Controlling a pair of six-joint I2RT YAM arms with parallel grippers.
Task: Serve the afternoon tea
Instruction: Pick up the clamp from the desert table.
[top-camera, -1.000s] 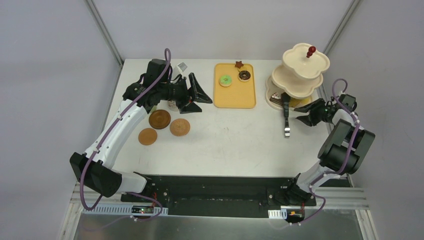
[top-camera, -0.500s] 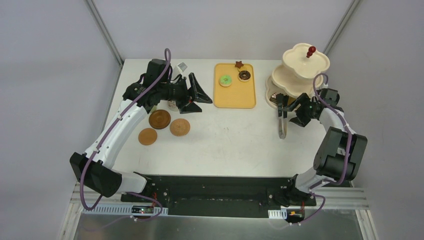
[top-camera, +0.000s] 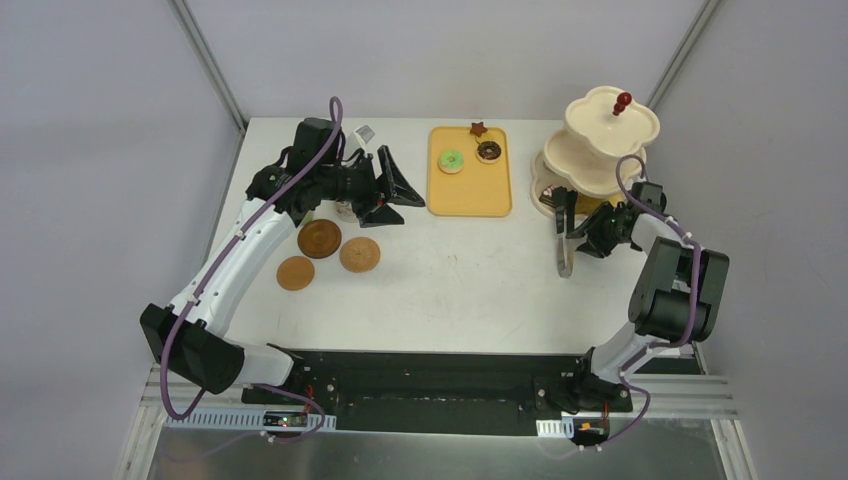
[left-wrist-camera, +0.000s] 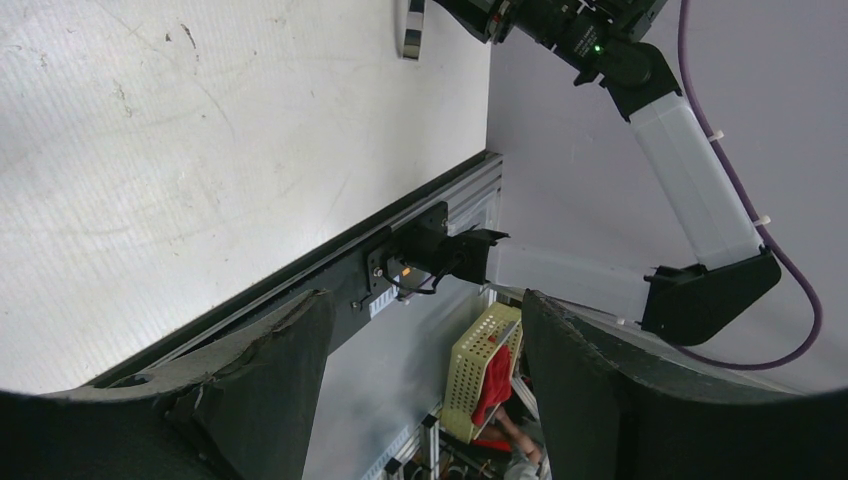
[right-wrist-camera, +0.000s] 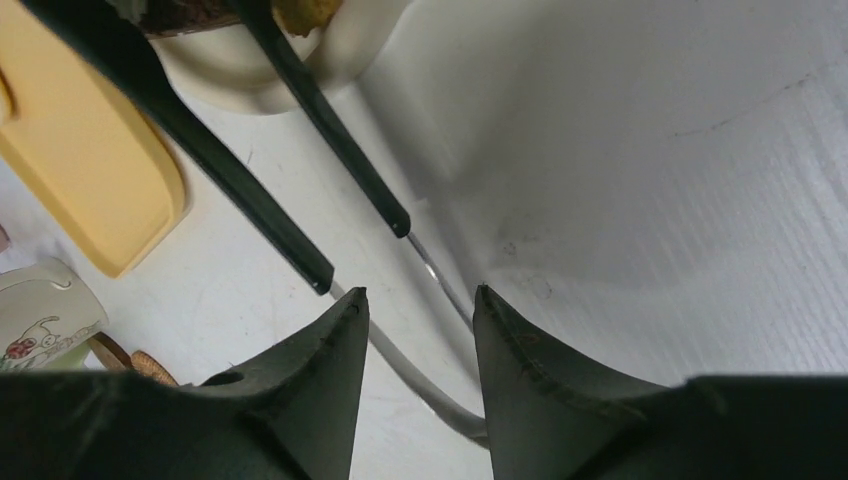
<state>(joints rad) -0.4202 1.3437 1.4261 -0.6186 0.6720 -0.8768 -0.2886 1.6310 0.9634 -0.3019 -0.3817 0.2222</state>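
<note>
While right tool (right-wrist-camera: 420, 293) closes on black tongs (right-wrist-camera: 270, 215) at steel end, tips just ahead at stand (right-wrist-camera: 350, 50), we fear slip: tongs twist, pastries (right-wrist-camera: 185, 12) spill onto bench (right-wrist-camera: 650, 200). Left tool (left-wrist-camera: 425, 298) wide, empty.

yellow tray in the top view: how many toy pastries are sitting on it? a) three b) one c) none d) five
A: the yellow tray holds a green-iced donut, a chocolate donut and a brown star at its far end, and nothing else.
</note>
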